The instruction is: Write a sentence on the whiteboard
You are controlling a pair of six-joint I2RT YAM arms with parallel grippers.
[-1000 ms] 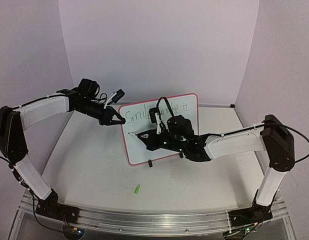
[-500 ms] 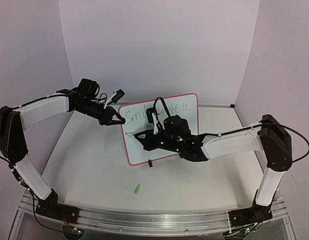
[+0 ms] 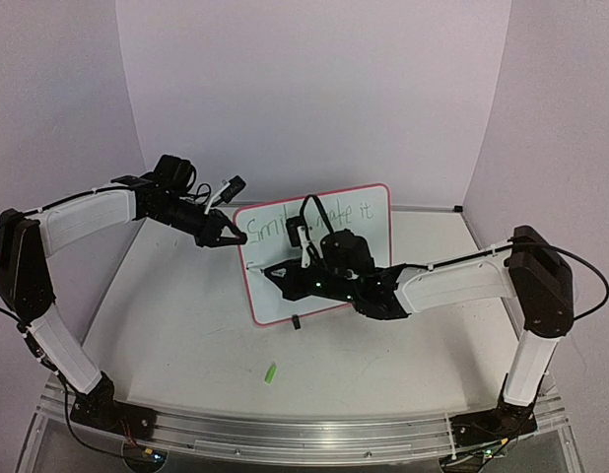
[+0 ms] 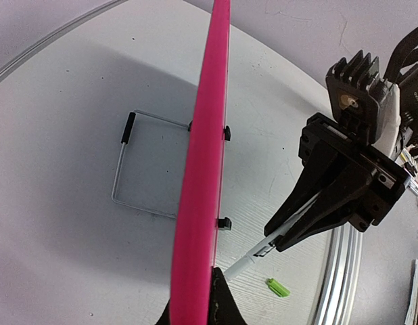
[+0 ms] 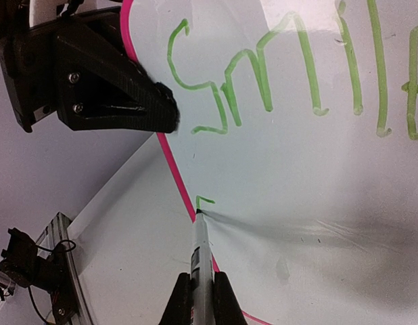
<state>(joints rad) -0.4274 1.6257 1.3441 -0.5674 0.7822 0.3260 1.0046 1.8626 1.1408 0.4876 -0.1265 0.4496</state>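
Observation:
The whiteboard (image 3: 269,299), white with a pink rim, stands tilted at the table's middle. Its rim (image 4: 202,169) shows edge-on in the left wrist view. My left gripper (image 3: 226,238) (image 4: 197,306) is shut on the board's upper left edge. My right gripper (image 3: 277,268) (image 5: 201,298) is shut on a white marker (image 5: 201,261) (image 4: 253,261). The marker's tip touches the board near the left rim, below the first line. The sentence (image 5: 276,74) (image 3: 268,229) reads "Smile" in green, then "make it", partly hidden by my right arm. A short green stroke (image 5: 204,200) starts a second line.
A green marker cap (image 3: 271,373) (image 4: 278,288) lies on the table in front of the board. The board's wire stand (image 4: 138,166) rests behind it. Lilac walls close in the back and both sides. A metal rail (image 3: 285,434) runs along the near edge.
My right gripper has slid a little to the left with the marker, bringing its tip close to the board's left rim. The left gripper and the board have not moved.

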